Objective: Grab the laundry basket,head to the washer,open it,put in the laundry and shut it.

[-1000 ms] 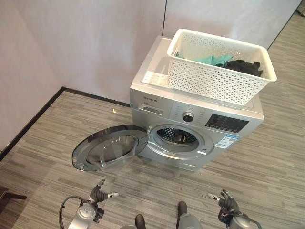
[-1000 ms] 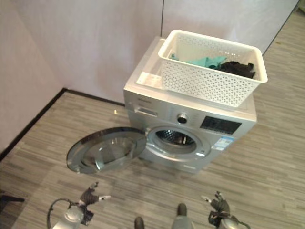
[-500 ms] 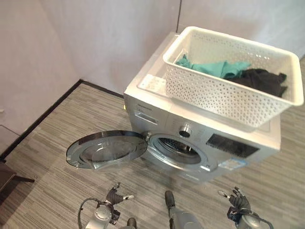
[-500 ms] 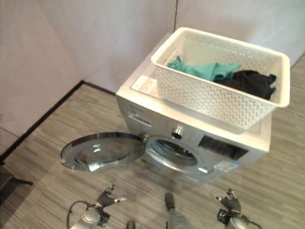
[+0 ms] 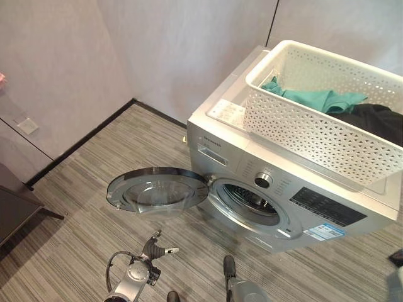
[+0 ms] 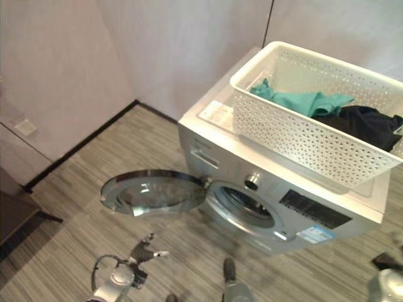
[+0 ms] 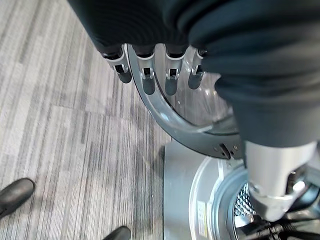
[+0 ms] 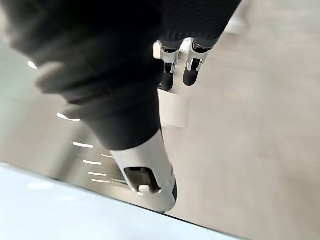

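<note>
A white perforated laundry basket stands on top of the silver washer. A teal garment and a black garment lie inside it. The washer's round glass door is swung wide open to the left, and the drum opening shows. My left hand hangs low in front of the door with straight fingers and holds nothing. The door rim lies just past those fingers. My right hand has relaxed fingers, is empty, and is rising well above the floor.
Pale walls meet in a corner behind the washer, with a black baseboard along the floor. A dark piece of furniture stands at the far left. Grey striped floor lies in front of the washer.
The whole picture has shifted, so the camera moved; the washer now sits further right and closer. Washer, door and basket keep their places. My right hand has slipped past the eye views' lower right edge.
</note>
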